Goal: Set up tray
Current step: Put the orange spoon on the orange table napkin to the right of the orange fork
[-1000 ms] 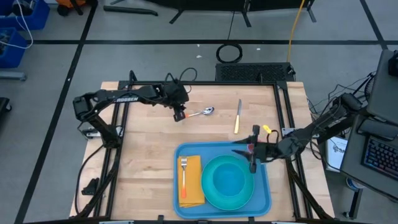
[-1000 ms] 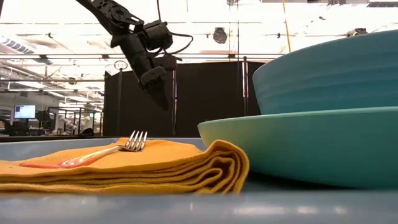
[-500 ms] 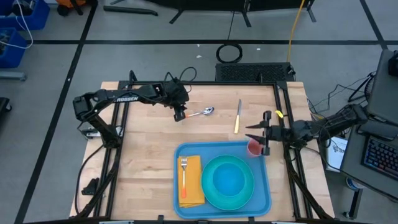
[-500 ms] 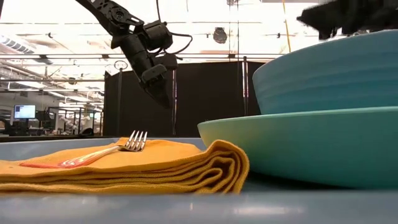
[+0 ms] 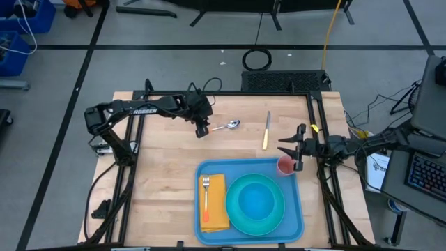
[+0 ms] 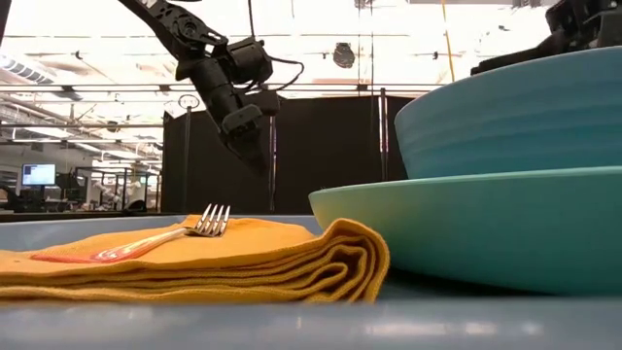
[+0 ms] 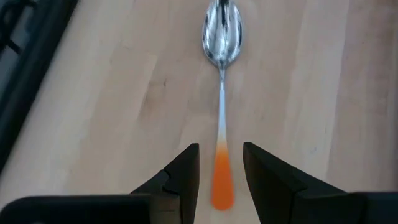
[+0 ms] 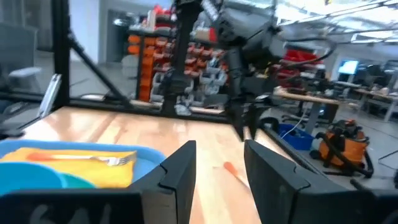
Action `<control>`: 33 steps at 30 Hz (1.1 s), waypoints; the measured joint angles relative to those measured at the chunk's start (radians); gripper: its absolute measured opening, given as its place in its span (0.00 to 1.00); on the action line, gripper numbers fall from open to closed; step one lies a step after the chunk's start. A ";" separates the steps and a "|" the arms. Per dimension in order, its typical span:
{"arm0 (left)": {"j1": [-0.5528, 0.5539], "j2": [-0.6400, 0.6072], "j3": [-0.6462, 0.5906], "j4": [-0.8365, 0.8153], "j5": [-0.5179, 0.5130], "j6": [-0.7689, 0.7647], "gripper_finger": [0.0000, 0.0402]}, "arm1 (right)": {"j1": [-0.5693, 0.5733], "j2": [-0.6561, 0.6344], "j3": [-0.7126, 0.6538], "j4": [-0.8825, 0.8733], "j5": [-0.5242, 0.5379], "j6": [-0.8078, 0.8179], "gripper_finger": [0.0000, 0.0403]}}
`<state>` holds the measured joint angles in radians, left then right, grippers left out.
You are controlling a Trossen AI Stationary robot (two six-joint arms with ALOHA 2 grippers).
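High view | wooden table [image 5: 160, 174] on grey floor [image 5: 174, 63] | tray [image 5: 293, 224] near edge | left gripper [image 7: 221, 174] parted above spoon [image 7: 221, 56] handle, not clamped | right gripper [image 8: 219, 165] parted, empty

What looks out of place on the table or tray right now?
Nothing is spilled or damaged. The spoon and knife lie on the bare table, outside the tray. The left gripper hovers above the spoon's orange handle, open. The right gripper is open beside the red cup.
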<state>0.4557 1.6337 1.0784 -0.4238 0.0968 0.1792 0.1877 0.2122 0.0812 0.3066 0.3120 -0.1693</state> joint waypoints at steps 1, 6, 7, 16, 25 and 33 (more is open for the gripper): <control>-0.001 0.000 -0.001 -0.002 0.002 -0.002 0.32 | -0.004 -0.027 -0.012 0.005 -0.001 -0.003 0.31; -0.007 0.025 -0.001 0.005 0.034 -0.004 0.32 | -0.019 -0.105 -0.029 0.006 0.003 -0.009 0.31; -0.008 0.031 0.000 0.021 0.040 -0.003 0.32 | -0.019 -0.109 -0.029 0.003 0.003 -0.006 0.31; -0.008 0.050 0.000 0.065 0.037 -0.001 0.32 | -0.018 -0.106 -0.031 0.003 0.000 0.026 0.31; -0.008 0.060 0.000 0.092 0.047 0.002 0.32 | -0.018 -0.105 -0.033 0.003 0.000 0.026 0.31; -0.014 0.083 -0.001 0.085 0.092 -0.016 0.32 | -0.018 -0.105 -0.034 0.003 0.000 0.026 0.31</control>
<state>0.4419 1.7164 1.0771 -0.3384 0.1889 0.1633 0.1696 0.1074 0.0476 0.3092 0.3119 -0.1429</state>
